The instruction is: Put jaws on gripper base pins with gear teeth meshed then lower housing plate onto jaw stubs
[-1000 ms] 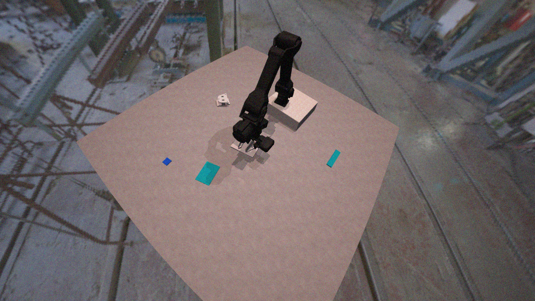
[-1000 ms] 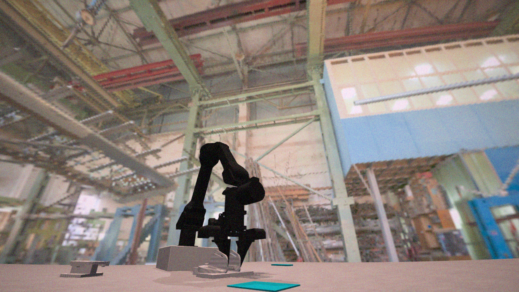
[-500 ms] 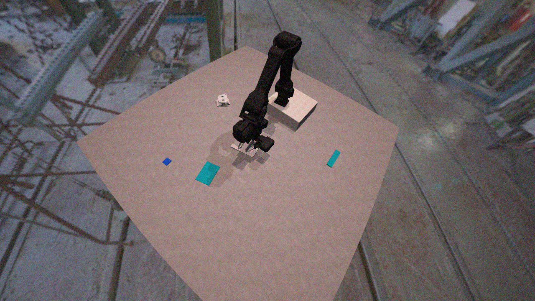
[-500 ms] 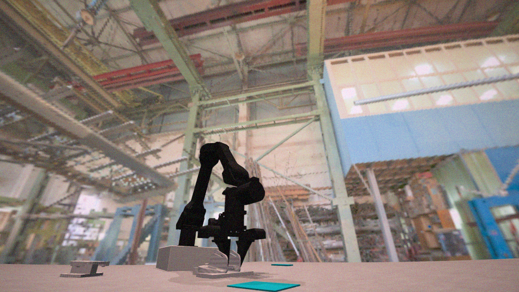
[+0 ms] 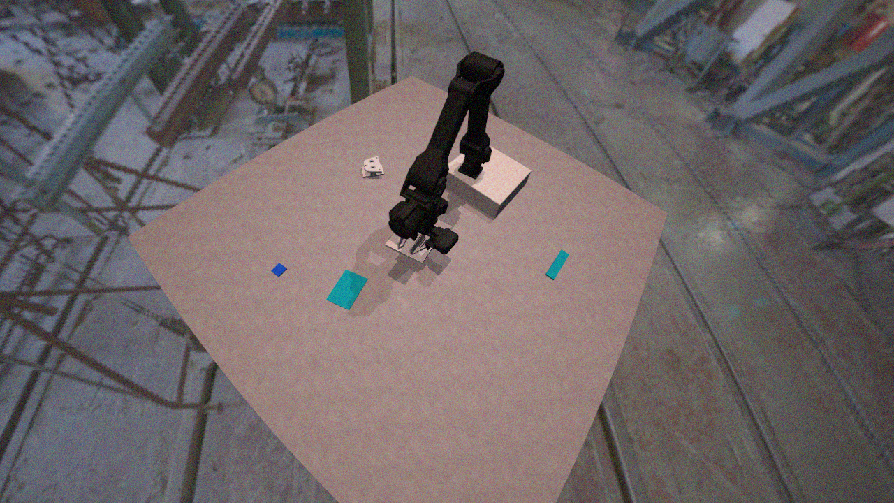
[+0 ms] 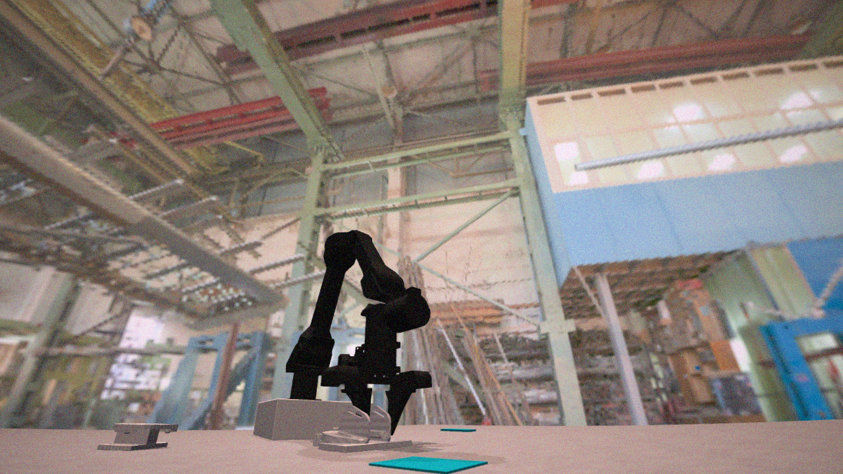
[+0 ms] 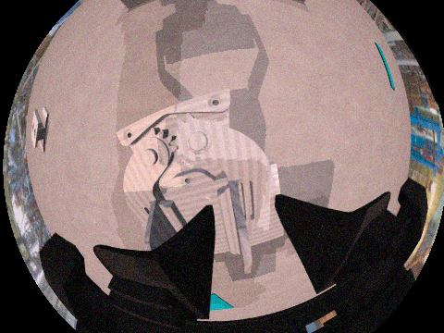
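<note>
The pale gripper base (image 5: 420,257) (image 6: 353,447) (image 7: 153,118) lies flat on the table. The left jaw (image 7: 139,173) and right jaw (image 7: 245,153) sit on it, their round hubs side by side. Their teeth face each other; whether they mesh fully is unclear. Both jaw fingers point toward my hand. My gripper (image 6: 382,421) (image 7: 244,206) is open, its black fingertips low on either side of the right jaw's upright finger. The housing plate part (image 5: 373,165) (image 6: 135,436) (image 7: 40,129) stands apart on the table. My hand partly hides the jaws in the top view.
A pale box (image 5: 500,175) (image 6: 294,419) is under the arm's foot. A teal square (image 5: 347,289) (image 6: 428,464) lies near the base, a narrow teal strip (image 5: 557,265) (image 6: 458,429) (image 7: 385,67) farther off. A small blue square (image 5: 279,269) lies toward the left table edge.
</note>
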{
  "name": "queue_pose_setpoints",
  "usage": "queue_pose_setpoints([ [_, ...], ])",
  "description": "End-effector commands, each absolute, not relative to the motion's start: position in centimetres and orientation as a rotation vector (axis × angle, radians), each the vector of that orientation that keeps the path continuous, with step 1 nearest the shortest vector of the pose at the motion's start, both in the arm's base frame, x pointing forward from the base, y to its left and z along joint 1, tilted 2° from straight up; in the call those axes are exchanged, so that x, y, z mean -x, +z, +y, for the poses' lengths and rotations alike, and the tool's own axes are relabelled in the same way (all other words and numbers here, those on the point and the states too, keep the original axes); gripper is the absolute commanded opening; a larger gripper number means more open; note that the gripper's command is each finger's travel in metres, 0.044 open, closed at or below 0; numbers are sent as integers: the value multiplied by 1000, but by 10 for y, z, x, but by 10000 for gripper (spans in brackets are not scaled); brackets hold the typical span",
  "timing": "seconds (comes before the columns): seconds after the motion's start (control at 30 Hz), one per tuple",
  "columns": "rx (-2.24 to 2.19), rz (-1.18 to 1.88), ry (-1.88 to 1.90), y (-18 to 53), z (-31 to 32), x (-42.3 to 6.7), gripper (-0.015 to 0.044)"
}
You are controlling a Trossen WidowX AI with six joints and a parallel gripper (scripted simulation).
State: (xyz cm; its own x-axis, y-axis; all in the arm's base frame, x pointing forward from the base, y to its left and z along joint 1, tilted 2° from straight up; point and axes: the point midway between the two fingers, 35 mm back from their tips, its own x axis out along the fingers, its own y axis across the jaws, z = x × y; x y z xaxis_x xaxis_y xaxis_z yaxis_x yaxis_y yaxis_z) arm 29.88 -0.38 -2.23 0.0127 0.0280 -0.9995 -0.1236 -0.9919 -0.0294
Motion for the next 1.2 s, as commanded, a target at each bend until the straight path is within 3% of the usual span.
queue_pose_setpoints([
  [0.0,2156,102,2132,-22,-4,-299,224],
  [0.27,2155,102,2132,-20,-4,-299,224],
  [0.5,2153,104,2130,44,-6,-298,224],
  [0.63,2169,108,2111,42,-6,-302,224],
  [0.9,2064,297,2012,43,-23,-302,434],
  [1.17,1918,514,1875,44,-45,-300,440],
])
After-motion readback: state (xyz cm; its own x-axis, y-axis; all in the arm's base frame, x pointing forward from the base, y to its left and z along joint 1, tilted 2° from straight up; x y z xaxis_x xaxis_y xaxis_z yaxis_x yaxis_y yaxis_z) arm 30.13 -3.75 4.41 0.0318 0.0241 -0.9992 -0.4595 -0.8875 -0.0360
